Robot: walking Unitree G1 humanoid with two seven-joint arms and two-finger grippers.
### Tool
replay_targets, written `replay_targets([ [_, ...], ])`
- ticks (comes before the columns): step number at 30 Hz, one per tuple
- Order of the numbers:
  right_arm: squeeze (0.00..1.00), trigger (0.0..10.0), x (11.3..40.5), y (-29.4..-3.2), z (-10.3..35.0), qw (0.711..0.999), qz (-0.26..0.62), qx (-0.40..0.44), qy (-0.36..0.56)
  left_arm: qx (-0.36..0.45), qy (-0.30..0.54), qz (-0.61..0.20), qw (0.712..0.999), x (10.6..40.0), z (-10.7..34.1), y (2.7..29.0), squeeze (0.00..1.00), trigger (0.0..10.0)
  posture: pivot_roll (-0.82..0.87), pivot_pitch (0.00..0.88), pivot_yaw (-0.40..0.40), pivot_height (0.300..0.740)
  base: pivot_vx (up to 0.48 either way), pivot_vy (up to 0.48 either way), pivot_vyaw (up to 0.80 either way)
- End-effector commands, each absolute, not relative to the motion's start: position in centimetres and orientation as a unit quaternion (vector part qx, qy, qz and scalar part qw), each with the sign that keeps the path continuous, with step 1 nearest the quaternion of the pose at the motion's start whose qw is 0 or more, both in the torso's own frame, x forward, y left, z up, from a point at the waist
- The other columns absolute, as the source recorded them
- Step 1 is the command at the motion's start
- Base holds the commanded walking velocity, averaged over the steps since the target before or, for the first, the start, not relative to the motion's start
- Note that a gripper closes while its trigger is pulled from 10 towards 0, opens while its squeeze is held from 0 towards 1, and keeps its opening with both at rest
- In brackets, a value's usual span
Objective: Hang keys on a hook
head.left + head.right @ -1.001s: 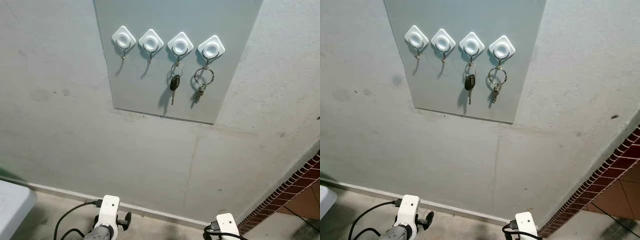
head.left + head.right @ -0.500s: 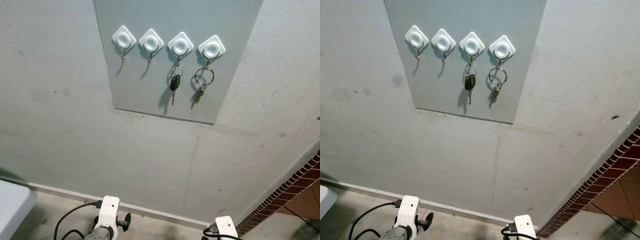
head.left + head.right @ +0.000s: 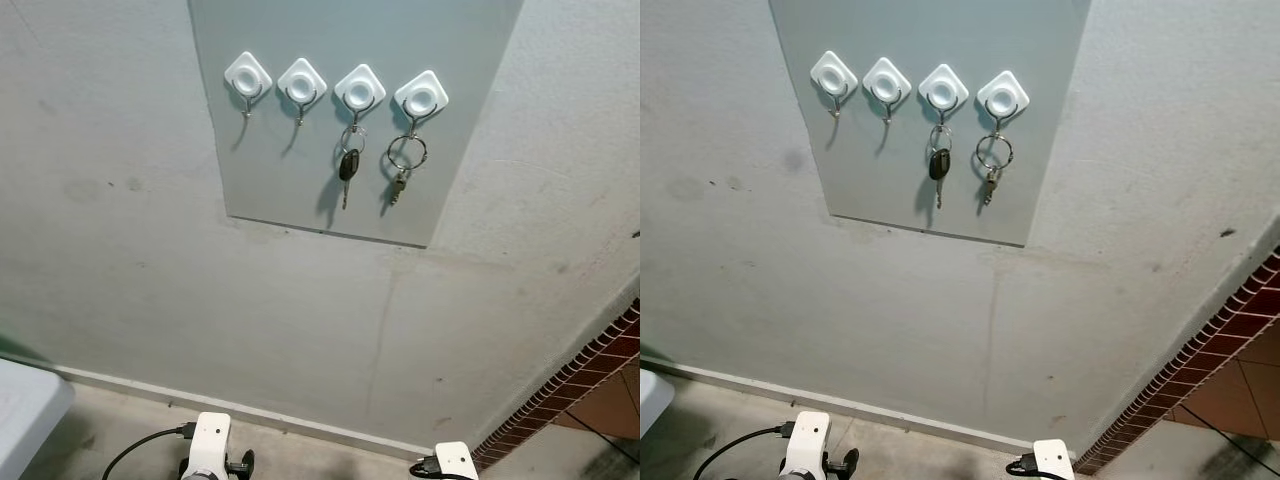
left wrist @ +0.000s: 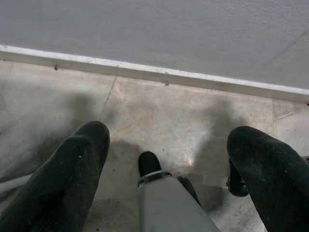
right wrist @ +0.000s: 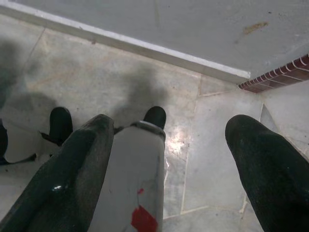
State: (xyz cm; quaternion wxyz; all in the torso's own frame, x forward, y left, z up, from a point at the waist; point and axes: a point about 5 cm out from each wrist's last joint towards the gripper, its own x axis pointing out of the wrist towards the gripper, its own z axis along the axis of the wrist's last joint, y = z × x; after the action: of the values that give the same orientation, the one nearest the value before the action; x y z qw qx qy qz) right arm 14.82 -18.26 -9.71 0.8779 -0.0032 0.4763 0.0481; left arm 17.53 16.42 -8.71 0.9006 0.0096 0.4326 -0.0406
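You are facing a grey panel (image 3: 300, 170) fixed to the concrete wall (image 3: 120, 260), and it carries four white diamond-backed hooks in a row. The first hook (image 3: 247, 78) and the second hook (image 3: 301, 82), counting from your left, hold nothing. The third hook (image 3: 360, 90) holds a ring with a black-headed key (image 3: 347, 167) hanging straight down. The fourth hook (image 3: 421, 98) holds a larger ring with a small bunch of keys (image 3: 399, 184) below it — so both key sets are already up on the panel, side by side but apart.

Your arms hang low at the foot of the wall. The left claw (image 4: 166, 164) points down at the tiled floor (image 4: 159, 111) near the skirting strip (image 4: 145, 72); its two black fingers (image 4: 63, 179) stand wide apart with nothing between them. The right claw (image 5: 169, 159) is spread just as wide and empty too — below it you see the robot's leg and feet on the tiles. A brick-red edge (image 5: 275, 77) runs along the floor to your right.
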Motion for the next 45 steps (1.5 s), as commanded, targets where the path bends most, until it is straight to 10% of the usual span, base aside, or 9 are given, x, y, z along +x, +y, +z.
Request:
replay_targets([
  [1,0.0,10.0,15.3,-18.1,-9.5,0.881,0.049,0.003,0.471,0.018,0.424,-0.05,0.904,18.3,-8.4,16.0,0.0,10.0,0.01,0.0,-0.017,0.732,0.0,0.0,0.0],
  [45,0.0,10.0,14.7,-18.3,-9.8,0.874,0.058,-0.008,0.483,0.002,0.427,-0.053,0.903,18.2,-8.4,16.3,0.0,10.0,0.0,0.0,-0.02,0.732,0.0,0.0,0.0],
])
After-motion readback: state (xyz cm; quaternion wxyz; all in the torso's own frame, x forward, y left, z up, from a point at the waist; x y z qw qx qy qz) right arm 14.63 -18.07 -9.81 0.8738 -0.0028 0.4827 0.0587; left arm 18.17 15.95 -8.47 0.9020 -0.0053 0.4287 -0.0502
